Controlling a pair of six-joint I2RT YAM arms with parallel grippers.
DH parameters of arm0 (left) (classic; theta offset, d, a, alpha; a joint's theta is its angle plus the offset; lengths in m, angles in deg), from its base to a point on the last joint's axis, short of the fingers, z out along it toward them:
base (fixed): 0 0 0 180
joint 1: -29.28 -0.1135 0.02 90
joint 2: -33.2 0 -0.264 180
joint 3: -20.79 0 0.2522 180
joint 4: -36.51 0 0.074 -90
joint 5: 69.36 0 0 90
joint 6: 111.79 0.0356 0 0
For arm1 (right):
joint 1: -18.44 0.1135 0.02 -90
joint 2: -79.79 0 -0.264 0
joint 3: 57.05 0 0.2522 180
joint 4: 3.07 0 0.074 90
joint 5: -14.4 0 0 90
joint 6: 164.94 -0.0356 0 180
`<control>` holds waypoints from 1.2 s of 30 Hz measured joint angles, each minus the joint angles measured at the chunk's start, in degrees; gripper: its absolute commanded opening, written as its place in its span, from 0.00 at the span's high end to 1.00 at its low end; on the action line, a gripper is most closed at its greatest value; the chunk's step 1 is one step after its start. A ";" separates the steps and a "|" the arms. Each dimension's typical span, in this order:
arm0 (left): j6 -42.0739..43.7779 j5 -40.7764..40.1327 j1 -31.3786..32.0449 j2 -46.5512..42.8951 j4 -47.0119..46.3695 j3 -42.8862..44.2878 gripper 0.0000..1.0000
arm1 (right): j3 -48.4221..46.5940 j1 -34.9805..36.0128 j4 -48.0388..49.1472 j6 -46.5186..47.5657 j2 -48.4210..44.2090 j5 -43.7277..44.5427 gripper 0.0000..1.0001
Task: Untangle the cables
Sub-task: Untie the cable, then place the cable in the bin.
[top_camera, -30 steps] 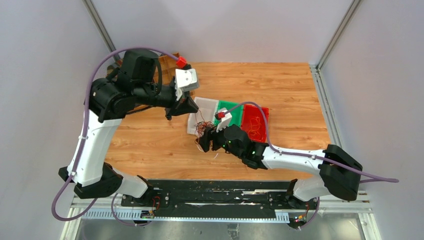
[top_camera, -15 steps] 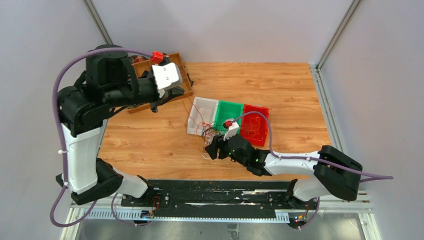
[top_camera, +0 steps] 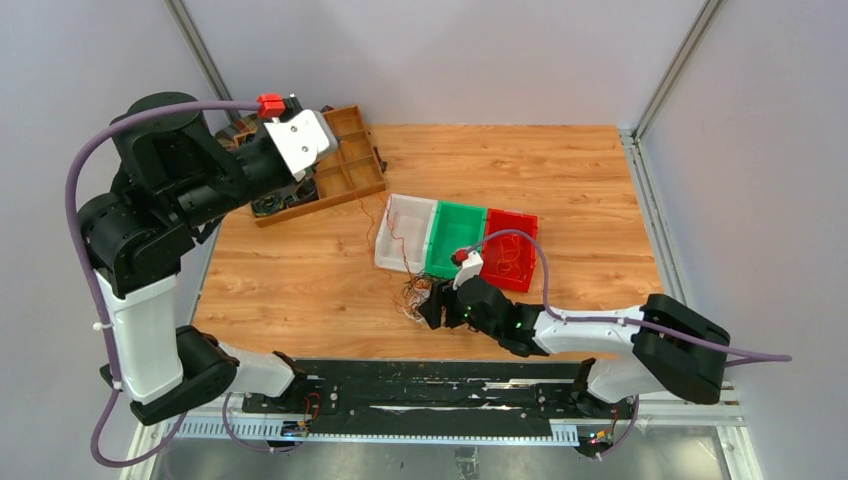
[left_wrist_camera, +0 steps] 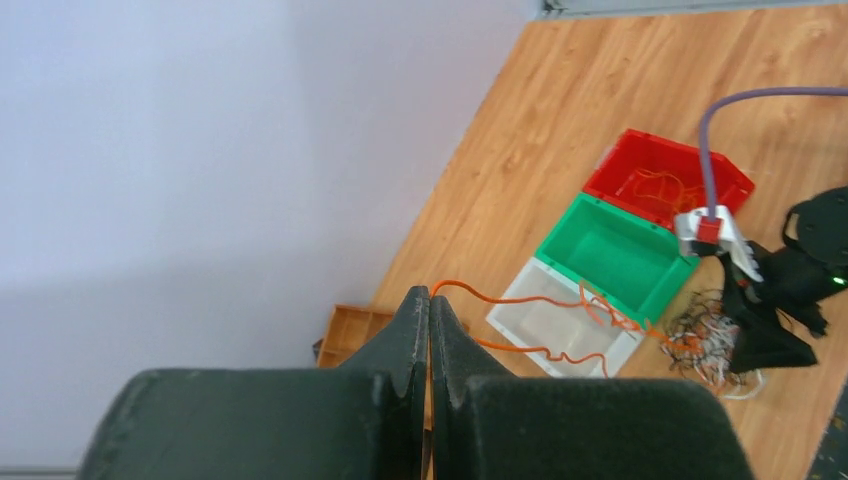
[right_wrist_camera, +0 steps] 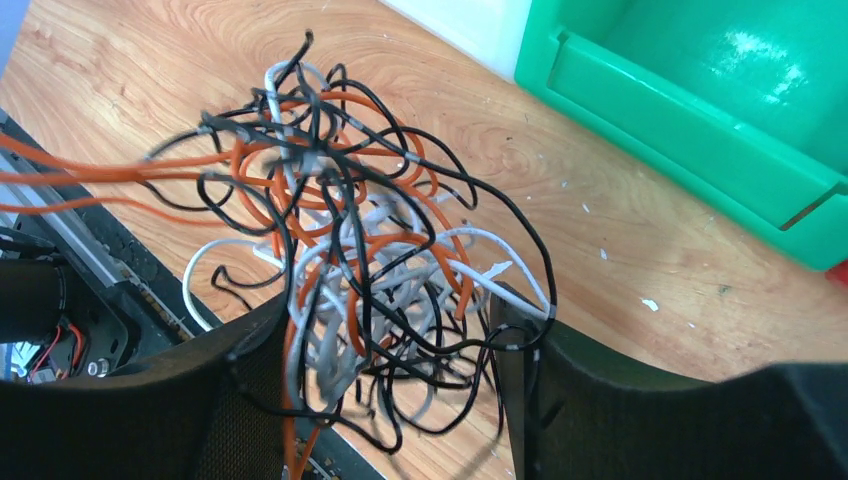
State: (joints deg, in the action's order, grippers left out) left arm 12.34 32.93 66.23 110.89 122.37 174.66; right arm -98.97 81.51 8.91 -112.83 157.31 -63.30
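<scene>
A tangle of thin orange, white and black cables point(right_wrist_camera: 370, 250) point(top_camera: 415, 295) lies on the wooden table near its front edge, in front of the bins. My right gripper point(right_wrist_camera: 390, 335) stands open and low over the table. The bundle sits between its fingers point(right_wrist_camera: 570, 400), and some strands loop over them. My left gripper point(left_wrist_camera: 430, 292) is raised high at the far left and is shut on one orange cable point(left_wrist_camera: 520, 298). That cable runs down across the white bin point(left_wrist_camera: 560, 325) into the tangle.
White point(top_camera: 403, 232), green point(top_camera: 455, 238) and red point(top_camera: 512, 250) bins stand side by side mid-table. The red one holds orange cables. A wooden compartment tray point(top_camera: 340, 165) sits at the back left under the left arm. A black rail runs just past the table's near edge.
My left arm has lifted and swung back to the far left, drawing the orange cable out of the tangle. My right gripper has slid toward the near edge with the bundle.
</scene>
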 measured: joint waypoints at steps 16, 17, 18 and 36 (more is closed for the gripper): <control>-0.17 -12.17 0.00 -6.84 -22.97 -9.49 1.00 | -0.42 1.55 -6.36 2.60 -6.43 0.87 0.36; -0.17 -12.09 0.00 -7.15 -23.08 -9.86 1.00 | -1.01 1.55 -7.54 3.04 -6.51 0.92 0.33; -0.17 -11.98 0.00 -7.45 -23.10 -10.34 1.00 | -1.97 1.55 -8.96 3.63 -6.75 1.01 0.30; -1.79 3.39 0.00 -11.76 -18.23 -22.03 1.00 | -39.63 1.55 -14.99 27.36 -12.35 -9.68 0.19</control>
State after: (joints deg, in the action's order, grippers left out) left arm 10.55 36.32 66.23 99.13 104.14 152.63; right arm -138.60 83.06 -6.09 -85.46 144.96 -72.98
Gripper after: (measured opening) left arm 0.011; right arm 0.830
